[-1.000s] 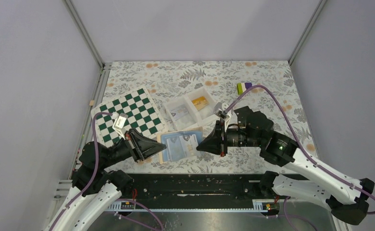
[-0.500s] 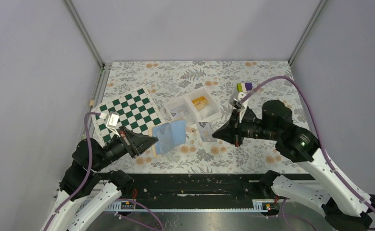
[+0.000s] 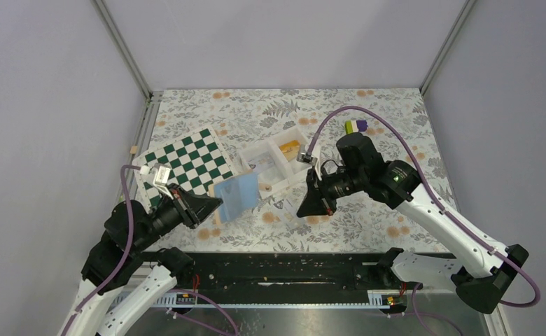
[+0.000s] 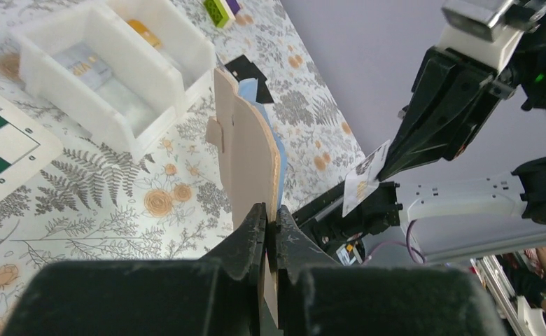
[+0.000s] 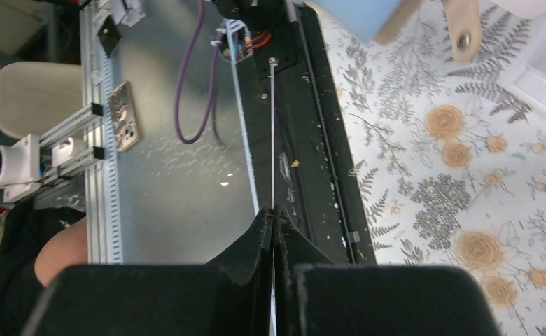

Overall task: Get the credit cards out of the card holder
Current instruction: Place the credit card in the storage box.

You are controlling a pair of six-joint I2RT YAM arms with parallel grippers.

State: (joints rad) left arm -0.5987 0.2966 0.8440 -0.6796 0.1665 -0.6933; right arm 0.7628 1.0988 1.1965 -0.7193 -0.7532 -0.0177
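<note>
The card holder (image 3: 236, 197), pale blue with a tan border, hangs tilted above the table, and my left gripper (image 3: 215, 204) is shut on its near-left edge. In the left wrist view the card holder (image 4: 246, 150) stands edge-on, pinched in my left gripper (image 4: 270, 213). My right gripper (image 3: 303, 209) is to its right, shut on one credit card. That credit card (image 4: 363, 185) shows pale and printed at my right gripper (image 4: 389, 171). In the right wrist view it is a thin line (image 5: 273, 133) rising from my right gripper (image 5: 273, 213). Another credit card (image 3: 262, 165) lies in the white tray.
A white two-compartment tray (image 3: 279, 140) stands behind the holder; an orange item (image 3: 290, 148) lies in its right part. A green-and-white chequered board (image 3: 186, 166) lies at the left. A purple-and-green block (image 3: 356, 127) sits at the back right. The black base rail (image 3: 284, 269) runs along the near edge.
My left gripper has drawn the raised holder left and a little down. My right gripper pulled a card out of it to the right, then swung back with the card.
</note>
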